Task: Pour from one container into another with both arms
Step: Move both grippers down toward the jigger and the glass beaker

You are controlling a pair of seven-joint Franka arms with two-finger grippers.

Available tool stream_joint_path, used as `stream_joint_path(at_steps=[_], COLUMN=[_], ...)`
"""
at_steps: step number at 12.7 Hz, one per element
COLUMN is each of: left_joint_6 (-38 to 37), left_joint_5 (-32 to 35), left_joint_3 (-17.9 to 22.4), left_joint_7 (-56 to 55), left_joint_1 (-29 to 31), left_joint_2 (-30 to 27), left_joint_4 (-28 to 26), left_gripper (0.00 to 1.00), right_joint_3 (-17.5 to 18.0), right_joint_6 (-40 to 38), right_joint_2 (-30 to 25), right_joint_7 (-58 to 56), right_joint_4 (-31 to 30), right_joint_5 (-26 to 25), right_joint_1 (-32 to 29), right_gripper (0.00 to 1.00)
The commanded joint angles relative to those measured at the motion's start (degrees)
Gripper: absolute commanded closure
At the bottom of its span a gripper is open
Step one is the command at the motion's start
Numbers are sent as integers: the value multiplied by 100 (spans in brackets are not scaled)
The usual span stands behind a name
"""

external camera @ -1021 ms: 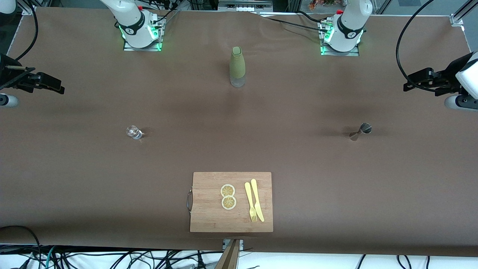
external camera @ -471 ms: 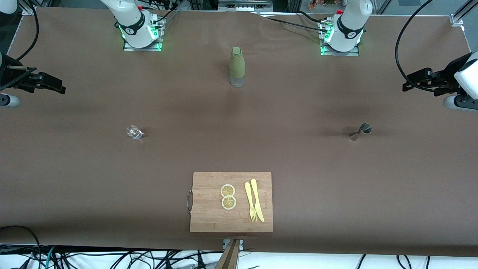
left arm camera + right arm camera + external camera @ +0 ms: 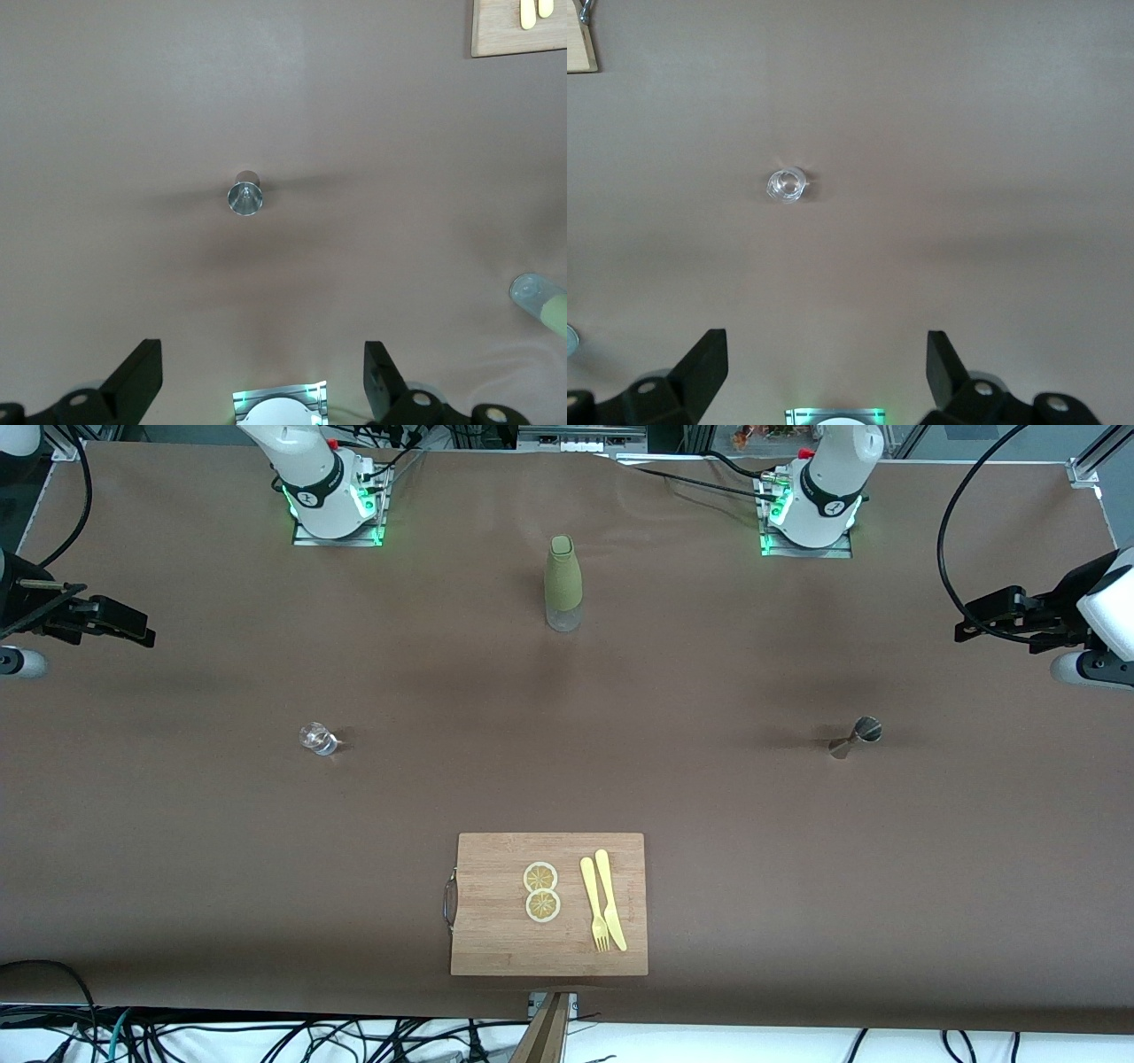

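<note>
Both pincers raised, spread wide.

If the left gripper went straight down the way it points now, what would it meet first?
Probably the bare table. The left gripper, jaws open, points down with the metal jigger ahead of its centre line, so it would likely land just short of it; depth is unclear.

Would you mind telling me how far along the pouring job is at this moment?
Nothing looks done yet. The bottle, small glass and metal jigger all stand untouched on the table. Nothing is in hand: the left gripper hangs open above the jigger, and the right gripper hangs open above the glass. Grasping, lifting and pouring are all left.
</note>
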Motion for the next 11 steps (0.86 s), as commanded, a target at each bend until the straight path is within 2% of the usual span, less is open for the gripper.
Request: stream_joint_path(at_steps=[1, 4, 7, 9, 11], left_joint_6=[-23, -23, -14, -14, -23], left_joint_5=[194, 177, -138, -288, -901], left_joint_3=[23, 259, 987, 1243, 1454], left_joint_7=[-17, 533, 2183, 3352, 4573], left_joint_1=[42, 192, 324, 560, 894], left_joint_2=[61, 69, 263, 560, 850], left_joint_4=[108, 82, 12, -15, -32], left_gripper=[0, 0, 0, 0, 0], right_joint_3=[139, 148, 113, 0, -237], right_joint_6=[-77, -42, 90, 142, 300], right_joint_2=[-91, -73, -73, -38, 14], right_joint_7=[11, 11, -216, -1047, -2303], right_joint_4=[-106, -228, -404, -562, -703], right_joint_5=[52, 51, 69, 113, 139], right_joint_1=[-33, -33, -33, -50, -50], right_gripper=[1, 1, 1, 1, 1])
